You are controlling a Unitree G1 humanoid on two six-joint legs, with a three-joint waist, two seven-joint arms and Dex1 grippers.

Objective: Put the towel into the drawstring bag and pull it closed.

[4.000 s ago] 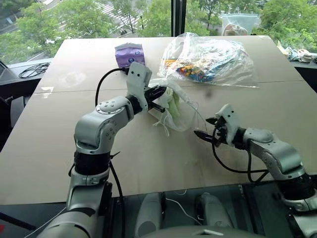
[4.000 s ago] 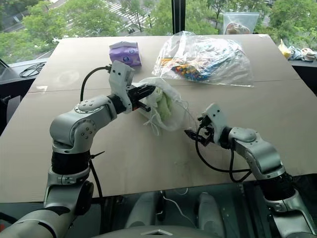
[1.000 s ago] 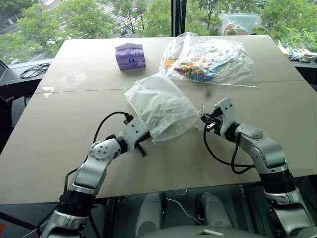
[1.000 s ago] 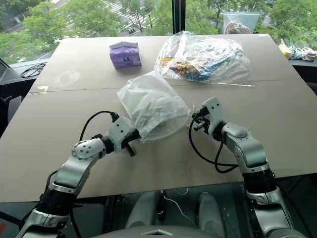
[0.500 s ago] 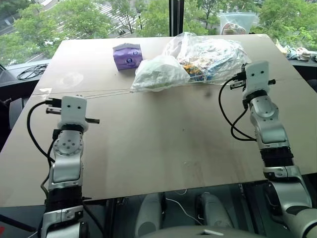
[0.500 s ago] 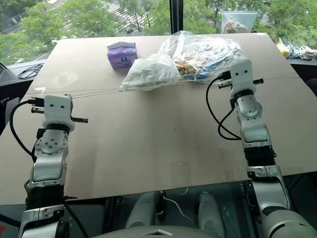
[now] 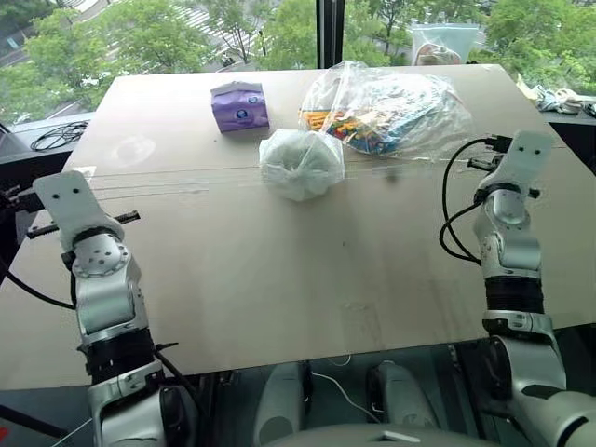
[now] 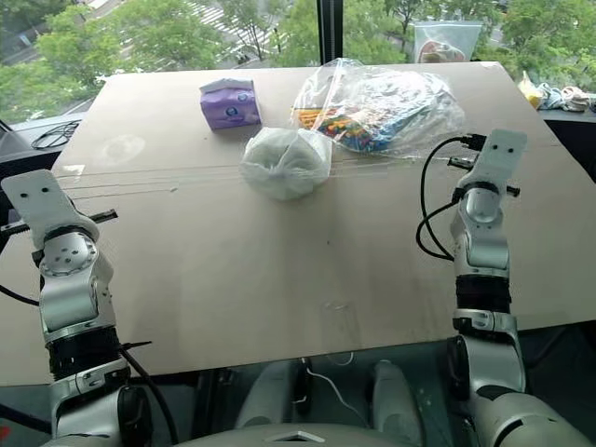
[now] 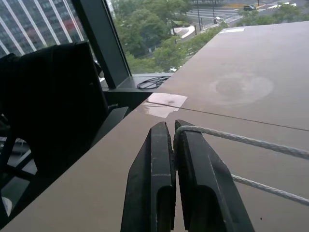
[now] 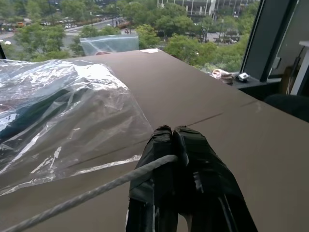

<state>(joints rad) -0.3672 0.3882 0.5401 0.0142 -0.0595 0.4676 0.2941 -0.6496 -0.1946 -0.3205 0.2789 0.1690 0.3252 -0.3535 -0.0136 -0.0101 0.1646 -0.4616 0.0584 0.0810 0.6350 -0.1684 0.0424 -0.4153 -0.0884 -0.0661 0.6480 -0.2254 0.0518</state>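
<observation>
Bag (image 7: pixel 301 164) sat at table (image 7: pixel 279 279) centre, 12 o'clock from you, cinched round. L gripper (image 9: pixel 173 133) & R gripper (image 10: pixel 172 133) each pinched a cord (image 9: pixel 251 141), pulled taut. Looked soft, light, slippery; you'd best grip cords, not fabric.

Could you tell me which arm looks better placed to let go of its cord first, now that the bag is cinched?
Probably either: left claw and right claw both pinch taut cord far out at opposite table edges. The drawstring bag sits bunched shut about midway between them, so neither has slack to give.
</observation>
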